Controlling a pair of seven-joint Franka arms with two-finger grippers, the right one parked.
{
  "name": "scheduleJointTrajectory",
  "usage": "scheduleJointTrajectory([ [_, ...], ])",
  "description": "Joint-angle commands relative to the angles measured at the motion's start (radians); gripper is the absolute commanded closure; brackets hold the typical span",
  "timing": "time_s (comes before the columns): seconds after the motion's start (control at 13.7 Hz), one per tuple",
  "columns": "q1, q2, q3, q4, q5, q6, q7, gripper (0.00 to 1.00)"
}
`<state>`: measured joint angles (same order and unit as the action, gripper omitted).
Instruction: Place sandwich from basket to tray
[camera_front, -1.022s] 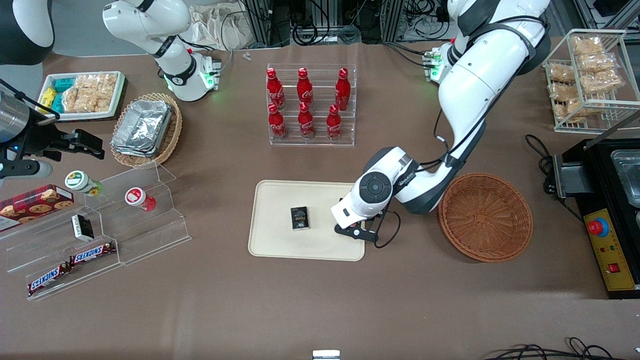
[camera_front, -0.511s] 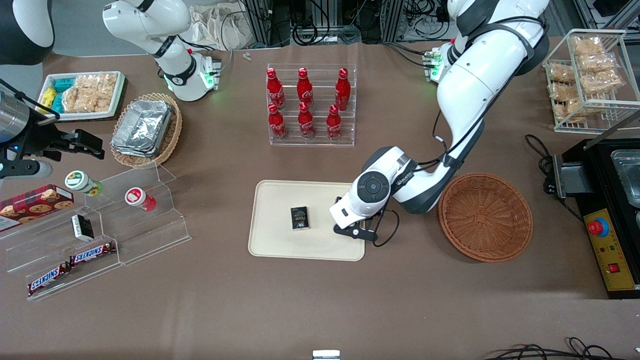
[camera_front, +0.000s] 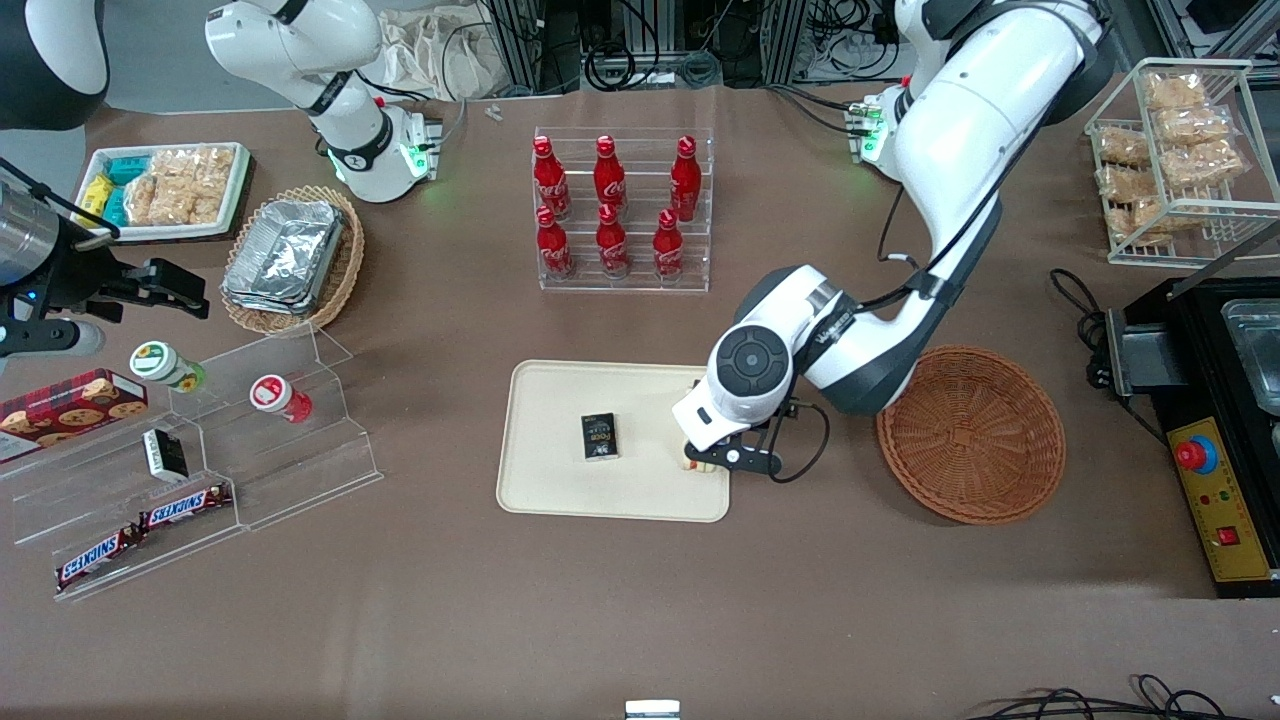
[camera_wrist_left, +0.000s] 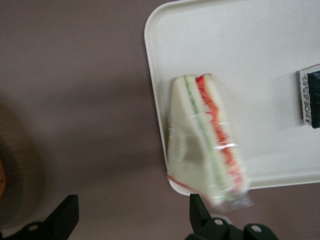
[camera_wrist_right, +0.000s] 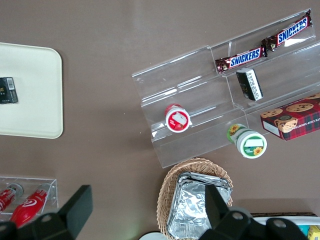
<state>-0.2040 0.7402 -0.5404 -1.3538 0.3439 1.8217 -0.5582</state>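
Your gripper hangs over the corner of the tray that lies nearest the basket, with its fingers spread wide and nothing between them. Straight below it, in the wrist view, you see the sandwich lying on the tray, in a clear wrapper, its red and green filling showing along one long edge. It sits right at the tray's rim, and one wrapped tip pokes out over the rounded corner onto the brown table. From the front camera only a small pale bit of the sandwich peeks out beside the gripper; the arm's wrist covers the rest. A small black box lies on the tray too, away from the gripper toward the parked arm's end, well apart from the sandwich. The basket stands on the table beside your arm, toward the working arm's end, and it has nothing in it. Farther from the front camera than the gripper stands a clear rack of red bottles.
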Motion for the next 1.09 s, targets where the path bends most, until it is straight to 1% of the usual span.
scheduleJointTrajectory([
  [0.0,0.015,-0.024,-0.001,-0.005,0.01,-0.038,0.007,0.01],
  [0.22,0.017,-0.038,-0.001,-0.005,0.01,-0.047,0.015,0.01],
  [0.36,0.044,-0.067,-0.003,-0.005,0.009,-0.093,0.061,0.01],
  [0.44,0.066,-0.096,-0.004,-0.005,-0.011,-0.119,0.101,0.01],
  [0.73,0.224,-0.255,-0.003,-0.008,-0.175,-0.237,0.372,0.01],
  [0.8,0.265,-0.293,-0.001,-0.011,-0.19,-0.255,0.417,0.01],
  [1.02,0.369,-0.369,0.002,-0.019,-0.18,-0.269,0.474,0.01],
])
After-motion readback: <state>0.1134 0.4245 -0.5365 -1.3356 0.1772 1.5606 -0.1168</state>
